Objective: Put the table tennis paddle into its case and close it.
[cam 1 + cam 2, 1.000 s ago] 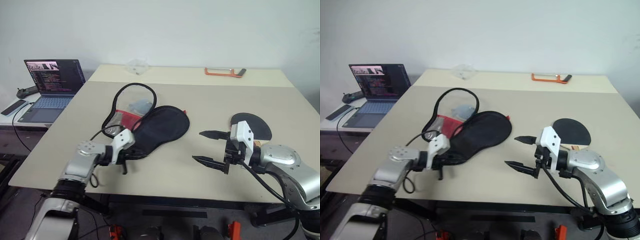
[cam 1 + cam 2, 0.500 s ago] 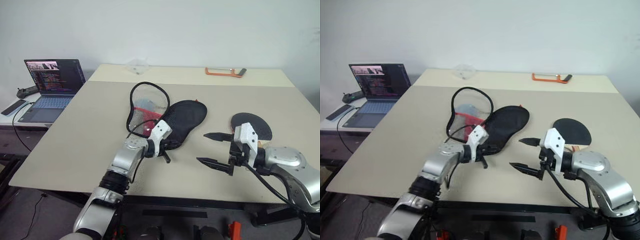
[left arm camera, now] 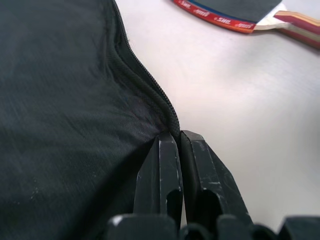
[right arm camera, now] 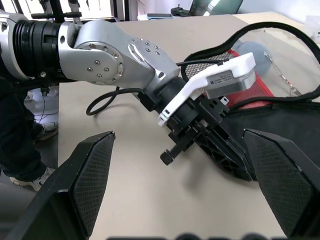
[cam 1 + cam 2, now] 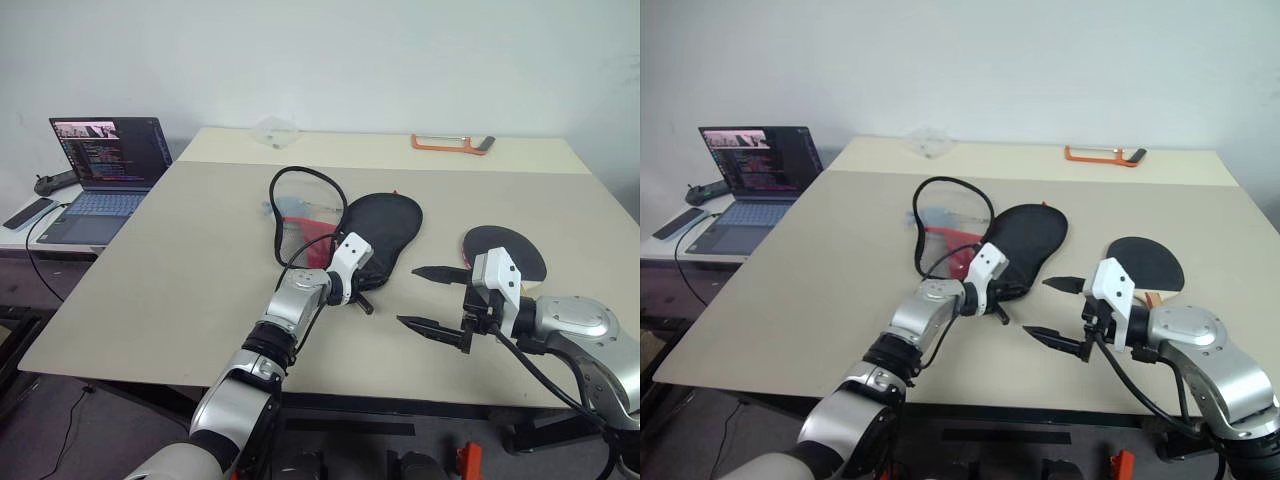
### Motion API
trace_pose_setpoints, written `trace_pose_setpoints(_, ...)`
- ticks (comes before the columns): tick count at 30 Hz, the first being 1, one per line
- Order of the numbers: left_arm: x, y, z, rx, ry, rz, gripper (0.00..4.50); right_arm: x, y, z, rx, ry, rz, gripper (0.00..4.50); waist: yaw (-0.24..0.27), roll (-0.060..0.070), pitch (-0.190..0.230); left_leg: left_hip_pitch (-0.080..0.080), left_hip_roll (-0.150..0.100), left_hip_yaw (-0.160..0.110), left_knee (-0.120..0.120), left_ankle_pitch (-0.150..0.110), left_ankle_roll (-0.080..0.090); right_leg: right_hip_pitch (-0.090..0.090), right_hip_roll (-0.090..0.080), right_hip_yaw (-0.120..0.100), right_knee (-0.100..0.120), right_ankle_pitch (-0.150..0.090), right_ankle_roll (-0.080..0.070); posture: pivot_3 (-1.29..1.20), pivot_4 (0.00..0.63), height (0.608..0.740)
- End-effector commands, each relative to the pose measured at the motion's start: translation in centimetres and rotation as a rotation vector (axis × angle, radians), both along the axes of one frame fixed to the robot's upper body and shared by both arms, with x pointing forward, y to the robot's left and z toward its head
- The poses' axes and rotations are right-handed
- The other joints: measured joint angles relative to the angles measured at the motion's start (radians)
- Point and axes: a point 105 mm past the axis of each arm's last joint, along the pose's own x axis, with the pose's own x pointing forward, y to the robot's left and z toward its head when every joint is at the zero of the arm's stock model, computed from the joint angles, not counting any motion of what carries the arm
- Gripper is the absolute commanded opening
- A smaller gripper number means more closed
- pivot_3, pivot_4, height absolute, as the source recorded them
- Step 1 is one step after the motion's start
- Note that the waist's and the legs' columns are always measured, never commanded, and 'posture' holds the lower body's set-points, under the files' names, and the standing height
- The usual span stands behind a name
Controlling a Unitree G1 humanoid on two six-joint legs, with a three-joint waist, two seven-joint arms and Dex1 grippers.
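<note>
Jaws of left gripper (image 3: 179, 150) pinching case (image 3: 65, 100) edge; right gripper (image 5: 432, 297) jaws spread, empty.

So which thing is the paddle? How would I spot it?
Look at the big beige table, near the right hand. The paddle lies flat just behind that hand, to the right of the black case. It is the round black disc with a striped wooden handle; the case is longer, soft fabric with a zip.

Case (image 5: 375, 230) mid-table – paddle (image 5: 505, 252) to its right, apart; laptop (image 5: 105, 165) far left.
</note>
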Motion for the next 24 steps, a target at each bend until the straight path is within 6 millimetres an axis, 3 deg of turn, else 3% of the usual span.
trace_pose_setpoints(1,-0.6,-0.2,1.4,-0.004,-0.057,-0.068,1.46,-0.3,-0.1,1.2,0.006,-0.056,0.008,4.50,-0.001,0.000,0.000,0.000,0.000,0.000,0.000,0.000,0.000,0.000,0.000,0.000,0.000,0.000,0.000,0.00,0.150,0.740)
trace_pose_setpoints(5,-1.1,1.2,1.7,0.019,-0.093,-0.077,2.83,-0.1,-0.1,1.3,0.006,-0.060,0.010,4.50,-0.002,0.000,0.000,0.000,0.000,0.000,0.000,0.000,0.000,0.000,0.000,0.000,0.000,0.000,0.000,0.00,0.150,0.740)
trace_pose_setpoints(9,-1.9,5.2,2.2,0.030,-0.108,-0.034,4.20,0.4,-0.2,1.6,0.023,-0.068,-0.010,4.50,-0.006,0.000,0.000,0.000,0.001,0.000,-0.001,0.000,0.000,0.000,0.000,0.001,0.000,0.000,0.000,0.00,0.150,0.740)
trace_pose_setpoints(11,-2.3,7.0,2.9,-0.001,-0.107,-0.014,4.20,0.9,-0.3,1.9,0.056,-0.061,-0.039,4.50,-0.006,0.000,0.000,0.000,0.001,0.000,-0.001,0.000,0.000,0.000,0.000,0.001,0.000,0.000,0.000,0.00,0.150,0.740)
trace_pose_setpoints(15,-2.8,12.1,5.4,-0.074,-0.145,0.067,4.20,3.9,-0.5,1.6,0.146,0.019,-0.231,4.50,-0.009,0.000,0.000,0.001,0.002,0.000,-0.001,0.000,0.000,-0.001,0.000,0.001,0.001,0.000,-0.001,0.00,0.150,0.740)
trace_pose_setpoints(22,-4.0,15.6,8.8,-0.129,-0.191,0.044,4.20,7.2,1.4,-0.7,0.139,0.168,-0.387,4.50,-0.001,0.000,0.000,0.000,0.000,-0.002,-0.001,0.000,0.000,-0.001,0.000,0.002,0.000,0.000,-0.001,0.00,0.150,0.740)
trace_pose_setpoints(24,-5.1,16.3,9.6,-0.144,-0.173,-0.023,4.20,8.6,2.8,-1.9,0.156,0.233,-0.443,4.50,-0.005,0.000,0.000,0.000,0.000,-0.002,-0.001,0.000,0.000,-0.001,0.000,0.002,0.000,0.000,-0.001,0.00,0.150,0.740)
